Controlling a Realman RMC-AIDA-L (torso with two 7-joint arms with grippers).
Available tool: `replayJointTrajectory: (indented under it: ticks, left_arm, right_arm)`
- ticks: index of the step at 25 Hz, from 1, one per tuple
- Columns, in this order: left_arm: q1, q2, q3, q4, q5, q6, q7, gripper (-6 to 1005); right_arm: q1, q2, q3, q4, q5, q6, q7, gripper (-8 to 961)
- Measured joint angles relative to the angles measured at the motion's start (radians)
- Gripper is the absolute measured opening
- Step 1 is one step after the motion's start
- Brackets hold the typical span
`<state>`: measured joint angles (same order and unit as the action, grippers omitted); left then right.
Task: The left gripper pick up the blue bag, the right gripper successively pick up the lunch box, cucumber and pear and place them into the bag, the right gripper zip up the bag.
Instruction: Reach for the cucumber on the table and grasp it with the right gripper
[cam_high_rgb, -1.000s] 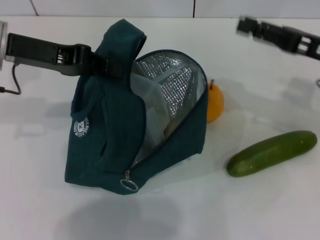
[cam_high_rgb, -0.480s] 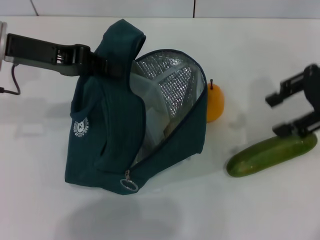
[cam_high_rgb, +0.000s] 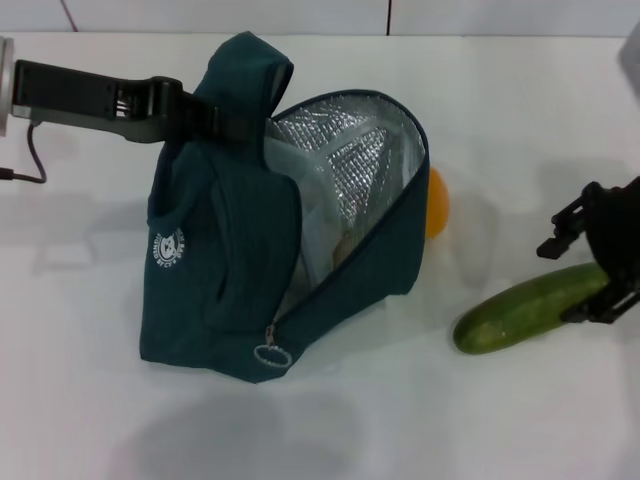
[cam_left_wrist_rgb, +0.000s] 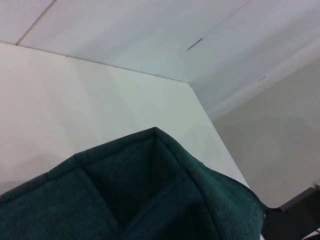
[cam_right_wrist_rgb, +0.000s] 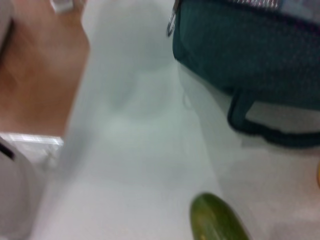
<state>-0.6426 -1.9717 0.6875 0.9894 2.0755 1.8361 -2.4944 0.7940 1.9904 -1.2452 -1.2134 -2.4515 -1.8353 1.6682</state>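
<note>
1. The left gripper clenches the blue bag by its open flap at ten o'clock.
2. The right gripper, fingers spread, straddles the cucumber at four o'clock.
3. The pear is mostly hidden behind the bag.

1. the blue bag stands left of the worktop's middle, mouth open toward the right.
2. the pear sits just behind the bag's right side, partly hidden.
3. the cucumber lies near the right edge, right of the bag.
</note>
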Motion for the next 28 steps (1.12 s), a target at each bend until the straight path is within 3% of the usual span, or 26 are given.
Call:
replayJointTrajectory:
  ticks: [4, 14, 28]
  left_arm:
    - [0.000, -0.002, 0.000, -0.001, 0.000, -0.008, 0.000, 41]
    - [0.003, -0.001, 0.000, -0.007, 0.000, -0.014, 0.008, 41]
    - [0.003, -0.002, 0.000, -0.009, 0.000, -0.014, 0.009, 41]
  right_arm:
    - [-0.031, 0.019, -0.039, -0.013, -0.021, 0.078, -0.040, 706]
    - [-0.075, 0.027, -0.204, 0.039, -0.025, 0.223, -0.052, 701]
    - [-0.075, 0.030, -0.243, 0.085, -0.029, 0.282, -0.055, 668]
